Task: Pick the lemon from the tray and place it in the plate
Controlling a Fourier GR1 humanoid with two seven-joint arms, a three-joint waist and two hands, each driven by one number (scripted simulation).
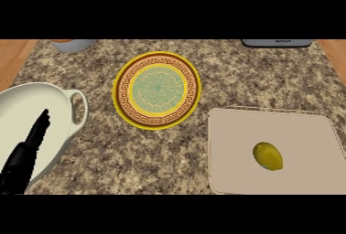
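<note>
A yellow lemon (267,156) lies on the beige square tray (297,128) at the right, slightly left of the tray's middle. The round plate (157,90), yellow-rimmed with a brown key pattern and a green centre, sits on the granite counter up and to the left of the tray. My left hand (28,148) shows at the lower left with straight fingers pointing up, resting over a white dish and far from the lemon. My right hand shows nowhere in the head view.
A large white dish with a handle (40,109) fills the left side. At the counter's back edge are a grey cup-like object (71,44) and a dark appliance (277,43). Wood shows at both far sides.
</note>
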